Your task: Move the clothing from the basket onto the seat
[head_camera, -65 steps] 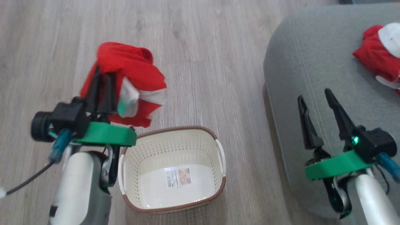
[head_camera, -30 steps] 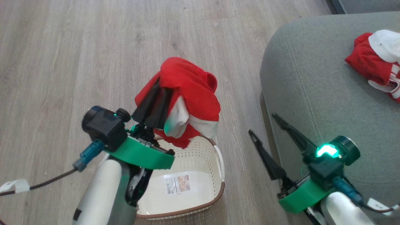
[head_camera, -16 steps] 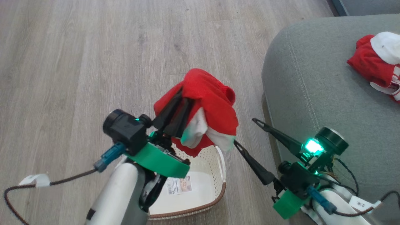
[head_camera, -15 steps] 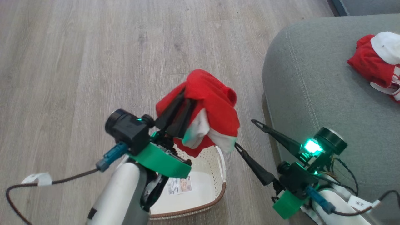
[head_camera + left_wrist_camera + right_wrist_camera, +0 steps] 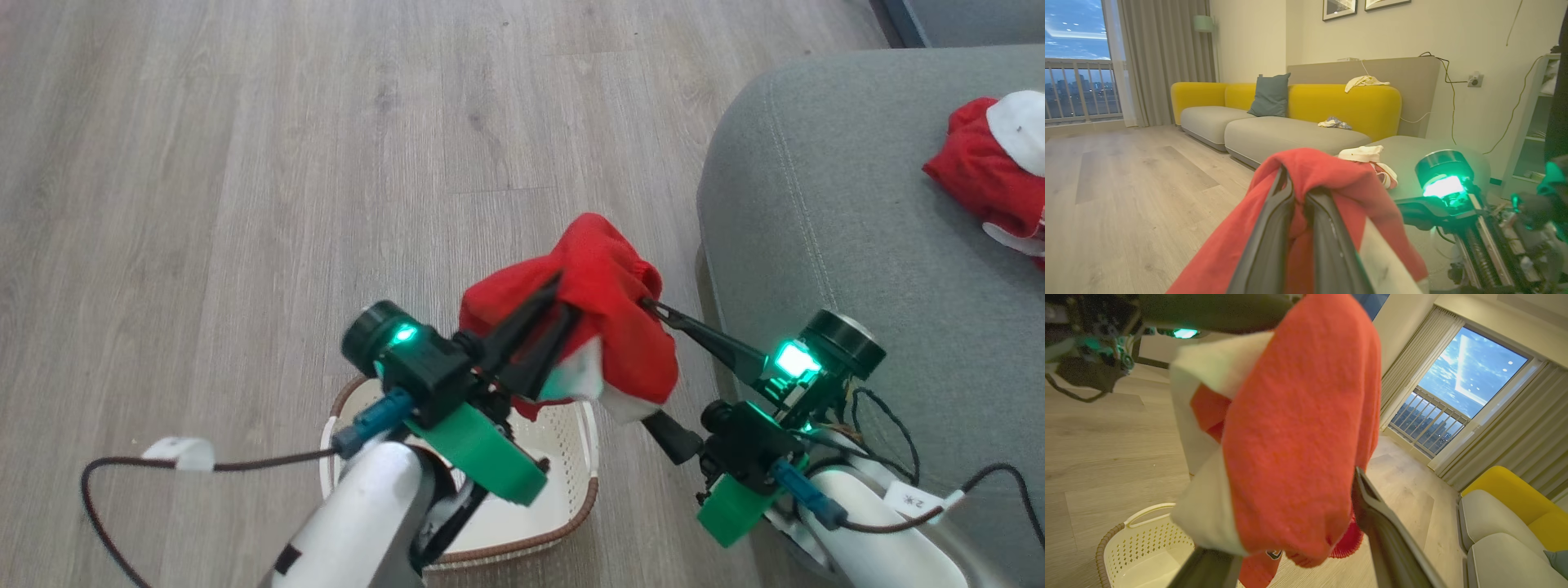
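My left gripper (image 5: 563,304) is shut on a red clothing piece with a white band (image 5: 624,335), held above the cream basket (image 5: 589,457). In the left wrist view the fingers (image 5: 1274,228) pinch the red fabric (image 5: 1339,175). My right gripper (image 5: 629,347) is open, and its fingers straddle the same hanging piece. One finger (image 5: 1384,526) lies beside the cloth (image 5: 1298,416) and the other is partly hidden under it. A second red and white piece (image 5: 992,171) lies on the grey-green seat (image 5: 816,204). The basket's bottom is mostly hidden by my left arm.
Wooden floor (image 5: 245,204) stretches to the left and far side. A dark cable with a white tag (image 5: 175,453) trails off my left arm. A yellow and grey sofa (image 5: 1331,102) stands across the room. The basket (image 5: 1139,539) sits below the hanging cloth.
My left gripper has carried the red piece rightward toward the seat. My right gripper has swung in toward it, and its open fingers now sit on either side of the cloth.
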`<state>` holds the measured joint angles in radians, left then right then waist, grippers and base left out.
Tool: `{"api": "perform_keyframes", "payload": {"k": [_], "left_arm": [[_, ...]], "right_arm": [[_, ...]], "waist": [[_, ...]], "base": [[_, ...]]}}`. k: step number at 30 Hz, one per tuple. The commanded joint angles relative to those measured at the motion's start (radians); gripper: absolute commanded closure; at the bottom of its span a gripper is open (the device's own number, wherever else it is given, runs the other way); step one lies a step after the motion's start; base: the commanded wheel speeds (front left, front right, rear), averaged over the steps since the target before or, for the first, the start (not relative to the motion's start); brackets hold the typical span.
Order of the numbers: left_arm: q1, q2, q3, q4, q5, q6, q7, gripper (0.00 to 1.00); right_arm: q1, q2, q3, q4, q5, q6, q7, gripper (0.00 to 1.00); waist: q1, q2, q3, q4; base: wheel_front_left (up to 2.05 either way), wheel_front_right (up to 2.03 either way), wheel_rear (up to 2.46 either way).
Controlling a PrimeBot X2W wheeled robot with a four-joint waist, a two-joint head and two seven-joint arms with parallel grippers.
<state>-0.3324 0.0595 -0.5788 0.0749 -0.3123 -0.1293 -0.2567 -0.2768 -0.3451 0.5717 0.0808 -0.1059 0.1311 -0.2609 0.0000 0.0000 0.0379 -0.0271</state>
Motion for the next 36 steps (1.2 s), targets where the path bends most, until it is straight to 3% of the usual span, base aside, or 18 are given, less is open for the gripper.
{"api": "perform_keyframes", "payload": {"k": [1, 14, 15, 16, 26, 27, 28, 30, 36], "left_arm": [[-0.065, 0.005, 0.018, -0.032, 0.000, -0.001, -0.005, 1.00], [-0.076, 0.002, -0.119, -0.006, -0.034, -0.001, -0.005, 1.00], [-0.075, 0.002, -0.123, -0.005, -0.036, -0.001, -0.005, 1.00], [-0.073, 0.002, -0.125, -0.003, -0.037, -0.001, -0.005, 1.00], [-0.043, 0.004, -0.089, 0.009, -0.025, -0.001, -0.005, 1.00], [-0.040, 0.003, -0.080, 0.008, -0.019, -0.001, -0.005, 0.97], [-0.038, 0.002, -0.071, 0.006, -0.012, -0.001, -0.005, 0.61], [-0.034, 0.000, -0.061, 0.004, 0.003, -0.001, -0.005, 0.03], [-0.022, -0.004, -0.042, 0.007, 0.021, -0.001, -0.005, 0.00]], "right_arm": [[-0.031, 0.010, -0.001, -0.015, -0.005, 0.000, -0.001, 0.00], [-0.046, 0.101, -0.011, 0.089, 0.035, 0.000, -0.001, 0.00], [-0.044, 0.106, -0.011, 0.095, 0.046, 0.000, -0.001, 0.55], [-0.042, 0.113, -0.010, 0.094, 0.059, 0.000, -0.001, 1.00], [-0.006, 0.142, -0.071, 0.071, 0.129, 0.000, -0.001, 1.00], [-0.002, 0.144, -0.080, 0.069, 0.138, 0.000, -0.001, 1.00], [0.001, 0.146, -0.088, 0.067, 0.144, 0.000, -0.001, 1.00], [0.008, 0.149, -0.108, 0.062, 0.155, 0.000, -0.001, 1.00], [0.017, 0.156, -0.147, 0.054, 0.170, 0.000, -0.001, 1.00]], "waist": [[0.0000, 0.0000, 0.000, 0.001], [0.0000, 0.0000, -0.014, 0.015], [0.0000, 0.0000, -0.016, 0.016], [0.0000, 0.0000, -0.018, 0.017], [0.0000, 0.0000, -0.024, 0.017], [0.0000, 0.0000, -0.024, 0.017], [0.0000, 0.0000, -0.023, 0.018], [0.0000, 0.0000, -0.023, 0.020], [0.0000, 0.0000, -0.023, 0.021]], "base": [[0.00, 0.00, 0.00], [0.00, 0.00, 0.00], [0.00, 0.00, 0.00], [0.00, 0.00, 0.00], [0.00, 0.00, 0.00], [0.00, 0.00, 0.00], [0.00, 0.00, 0.00], [0.00, 0.00, 0.00], [0.00, 0.00, 0.00]]}}
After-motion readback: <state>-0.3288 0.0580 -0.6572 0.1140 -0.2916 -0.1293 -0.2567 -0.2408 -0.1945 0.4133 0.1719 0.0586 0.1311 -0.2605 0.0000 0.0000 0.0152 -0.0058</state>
